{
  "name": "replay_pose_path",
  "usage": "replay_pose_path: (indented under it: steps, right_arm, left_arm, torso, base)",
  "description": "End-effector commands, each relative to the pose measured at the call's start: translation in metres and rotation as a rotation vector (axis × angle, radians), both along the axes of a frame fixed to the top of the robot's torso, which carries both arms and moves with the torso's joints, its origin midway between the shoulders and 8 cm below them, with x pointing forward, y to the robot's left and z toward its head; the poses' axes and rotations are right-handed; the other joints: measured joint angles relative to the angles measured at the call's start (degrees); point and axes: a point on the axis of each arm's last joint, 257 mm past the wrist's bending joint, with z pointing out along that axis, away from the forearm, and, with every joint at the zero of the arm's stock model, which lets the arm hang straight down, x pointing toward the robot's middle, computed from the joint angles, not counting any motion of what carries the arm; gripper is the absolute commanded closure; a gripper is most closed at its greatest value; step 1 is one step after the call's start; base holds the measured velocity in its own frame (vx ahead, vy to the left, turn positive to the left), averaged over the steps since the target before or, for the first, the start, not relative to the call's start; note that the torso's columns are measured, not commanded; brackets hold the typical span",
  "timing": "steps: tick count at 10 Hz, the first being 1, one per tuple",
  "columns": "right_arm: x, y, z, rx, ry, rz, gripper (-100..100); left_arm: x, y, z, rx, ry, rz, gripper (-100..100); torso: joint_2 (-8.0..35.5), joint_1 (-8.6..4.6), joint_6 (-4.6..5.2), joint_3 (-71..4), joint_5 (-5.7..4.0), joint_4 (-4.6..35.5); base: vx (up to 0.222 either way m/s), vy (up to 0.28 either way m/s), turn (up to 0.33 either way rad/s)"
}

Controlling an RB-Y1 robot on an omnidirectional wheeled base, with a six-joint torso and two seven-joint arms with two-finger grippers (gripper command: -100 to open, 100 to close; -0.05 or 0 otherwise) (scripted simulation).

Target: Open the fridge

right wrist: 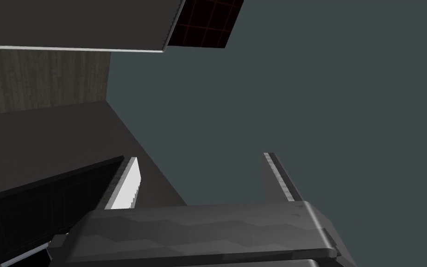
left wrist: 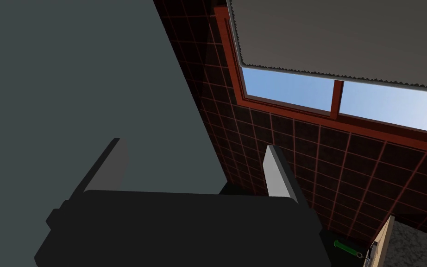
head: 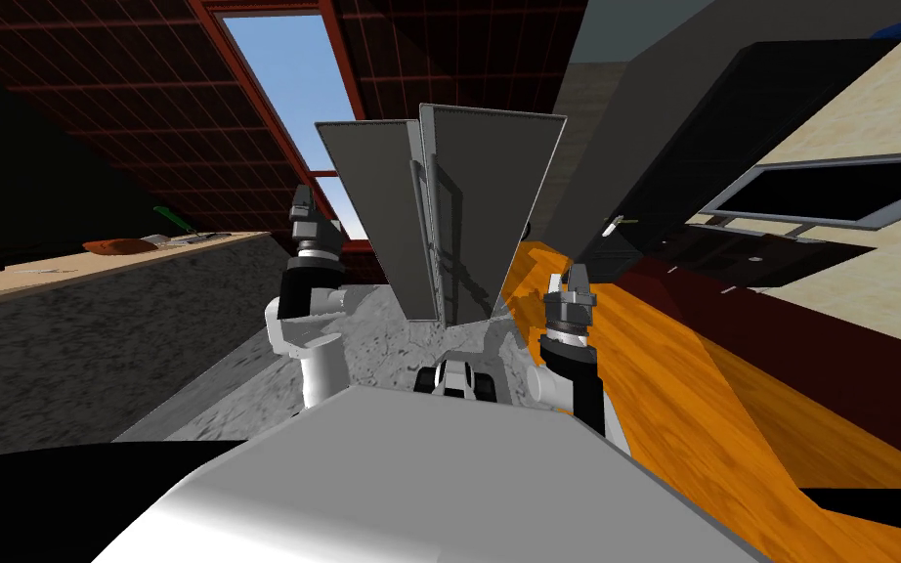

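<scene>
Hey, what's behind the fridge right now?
Behind the grey fridge stand a dark red tiled wall and a red-framed window showing blue sky. The fridge's own body covers part of the window and the wall directly behind it.

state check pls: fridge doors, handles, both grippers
Fridge: left door appears shut, right door slightly ajar.
Fridge handles: side by side at the centre seam, nothing gripping them.
Left gripper: jaws open, empty, raised to the left of the fridge.
Right gripper: jaws open, empty, raised to the right of the fridge.
</scene>
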Motion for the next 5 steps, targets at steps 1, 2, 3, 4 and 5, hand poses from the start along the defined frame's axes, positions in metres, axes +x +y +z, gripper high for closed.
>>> replay_pose_path:
  steps: [1,2,3,4,5]
  right_arm:
    - [0.000,0.000,0.000,0.000,0.000,0.000,0]
    - [0.000,0.000,0.000,0.000,0.000,0.000,0]
    - [0.000,0.000,0.000,0.000,0.000,0.000,0]
    - [0.000,0.000,0.000,0.000,0.000,0.000,0]
    - [0.000,0.000,0.000,0.000,0.000,0.000,0]
  left_arm:
    - [0.004,0.007,0.003,-0.031,0.021,0.014,-100]
    - [-0.001,0.017,0.019,-0.048,-0.006,0.038,-100]
    - [0.002,0.017,0.020,-0.062,0.004,0.036,-100]
    - [0.004,0.019,0.016,-0.070,0.020,0.038,-100]
    - [-0.002,0.029,0.031,-0.091,-0.006,0.060,-100]
  torso:
    - [0.0,-0.05,0.04,0.0,-0.02,0.0]
    - [0.1,0.08,0.04,0.0,0.02,0.0]
    - [0.0,-0.05,0.00,0.0,-0.01,0.0]
    - [0.0,-0.05,0.04,0.0,-0.02,0.0]
    - [0.0,0.11,0.04,0.0,0.03,0.0]
  base:
    - [0.024,-0.045,-0.017]
    - [0.055,-0.088,0.117]
    - [0.063,-0.093,0.079]
    - [0.029,-0.044,-0.013]
    - [0.057,-0.079,0.099]
